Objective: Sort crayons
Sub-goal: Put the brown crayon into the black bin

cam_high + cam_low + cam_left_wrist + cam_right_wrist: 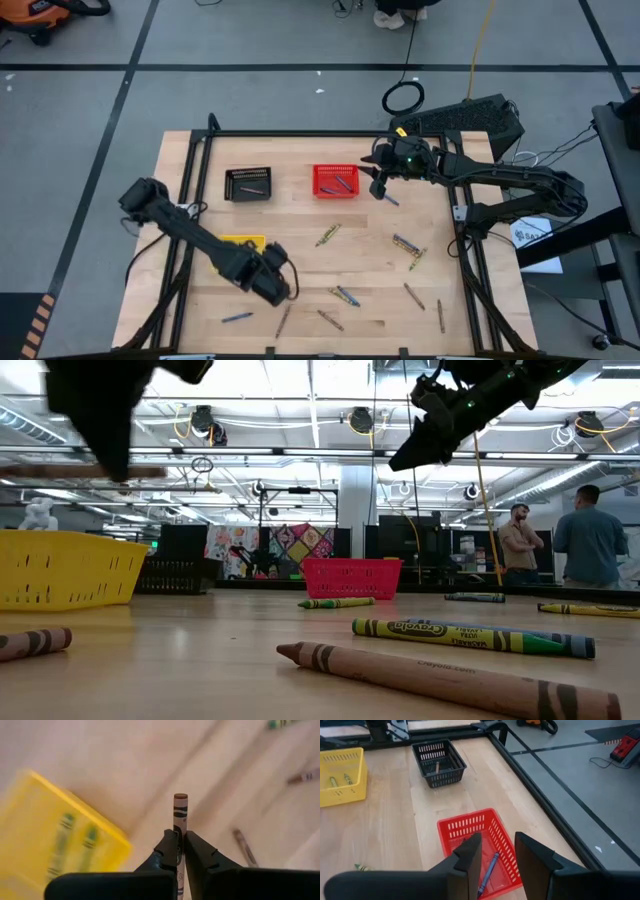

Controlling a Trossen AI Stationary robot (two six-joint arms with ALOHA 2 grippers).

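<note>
1. Left gripper (283,283), high view: near the yellow basket (243,242); black basket (247,183) lies farther.
2. Low view: loose crayons (455,632) on the table.
3. Left wrist: clamped on a brown crayon (180,810), pointing forward.
4. Right gripper (497,855): parted, empty, above the red basket (470,826).

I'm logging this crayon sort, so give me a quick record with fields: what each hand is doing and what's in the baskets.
left hand: shut on a brown crayon, beside the yellow basket
right hand: open, empty, above the red basket
red basket: blue crayon inside
black basket: one brown crayon inside
yellow basket: two green crayons
table: loose crayons scattered
</note>
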